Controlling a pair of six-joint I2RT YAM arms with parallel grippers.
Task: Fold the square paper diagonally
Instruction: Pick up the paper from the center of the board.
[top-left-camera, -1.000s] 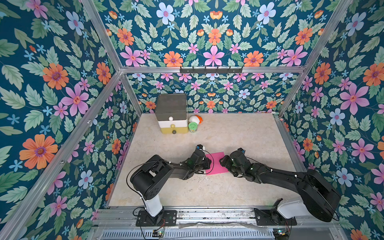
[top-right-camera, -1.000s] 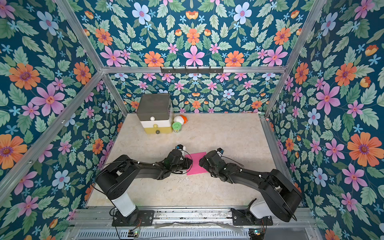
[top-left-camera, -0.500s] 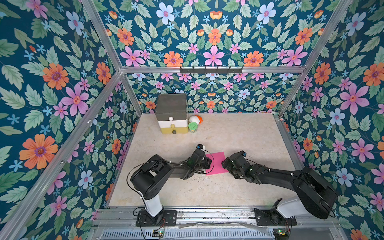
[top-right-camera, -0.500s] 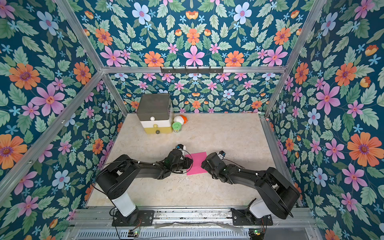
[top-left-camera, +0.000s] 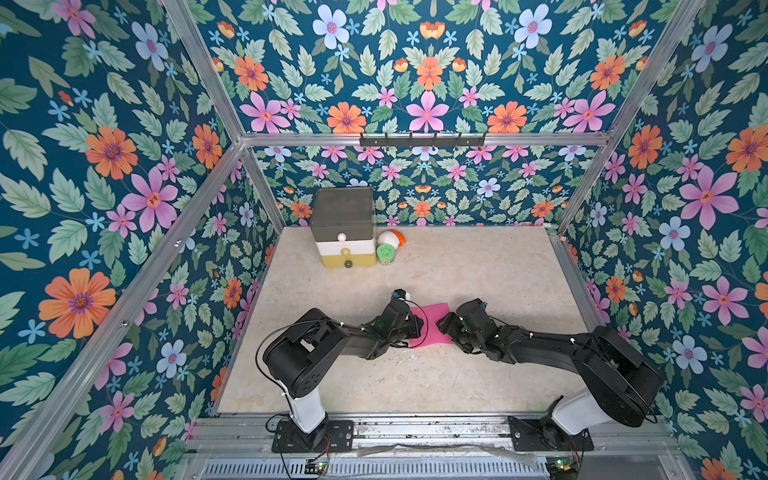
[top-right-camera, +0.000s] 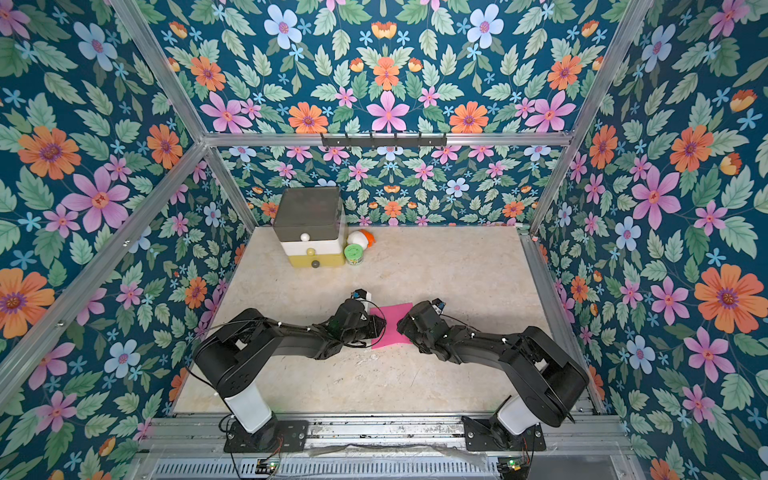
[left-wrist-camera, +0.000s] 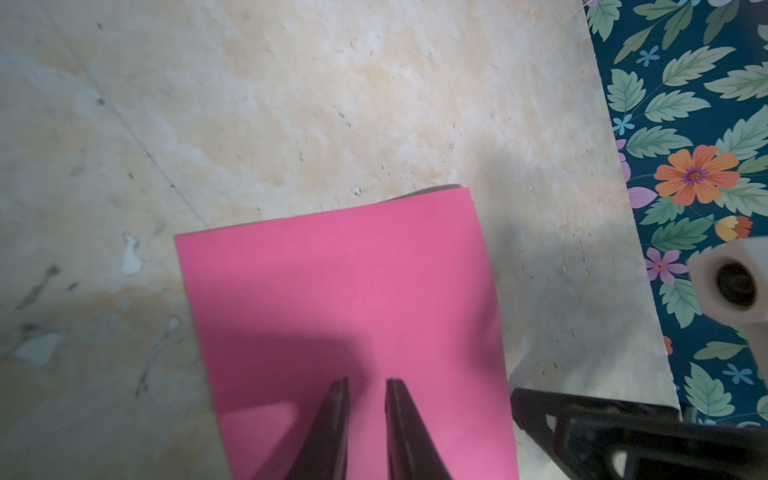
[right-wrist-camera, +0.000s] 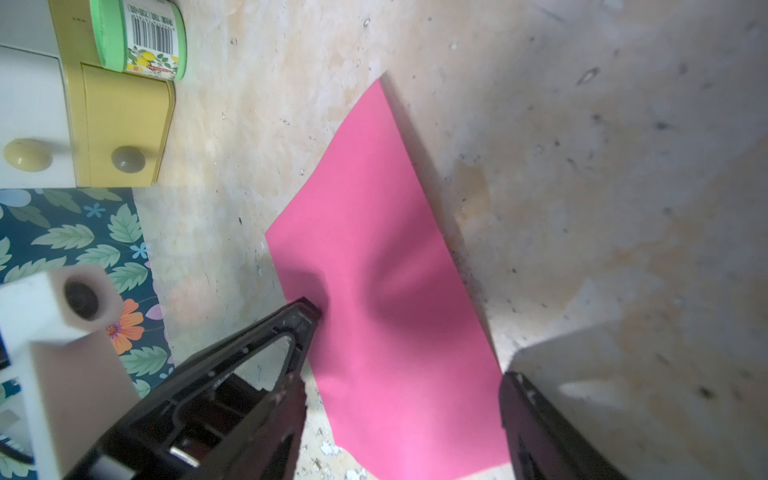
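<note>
The flat pink square paper (top-left-camera: 430, 324) lies on the beige marbled surface (top-left-camera: 478, 270), lower middle of the frame in both top views, between the two hands. The left hand (left-wrist-camera: 365, 384) stands narrow, tips over the sheet, gripping nothing visible. The right hand (right-wrist-camera: 409, 341) is wide, straddling one edge. I judge that a finger scraping instead of lifting would skid or buckle the thin sheet, so the corners would miss. Further up and left, the grey, white and yellow drawer box (top-left-camera: 343, 232) is shut, contents hidden, as are those of the green-lidded jar (top-left-camera: 385, 252) beside it.

Floral walls (top-left-camera: 124, 166) enclose a beige marbled floor (top-left-camera: 478, 270) holding a drawer chest (top-left-camera: 343, 232)
</note>
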